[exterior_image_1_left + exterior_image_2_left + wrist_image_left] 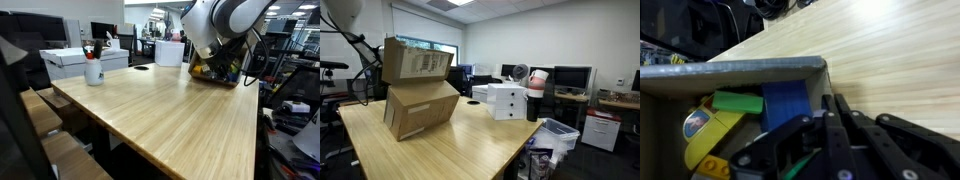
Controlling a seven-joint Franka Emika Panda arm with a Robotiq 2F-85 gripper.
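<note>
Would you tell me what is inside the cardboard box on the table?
In the wrist view the cardboard box holds a green block, a blue block and yellow pieces; the gripper covers the rest.

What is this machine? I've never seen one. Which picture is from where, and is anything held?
This is one robot arm with a two-fingered gripper. Two pictures come from cameras in the room, the third from a camera on its wrist. On the wooden table stand an open cardboard box and a white cup of pens. The gripper is down inside the box, close to a green block, a blue block and yellow pieces. Its jaws are shut, nothing seen between them.
</note>
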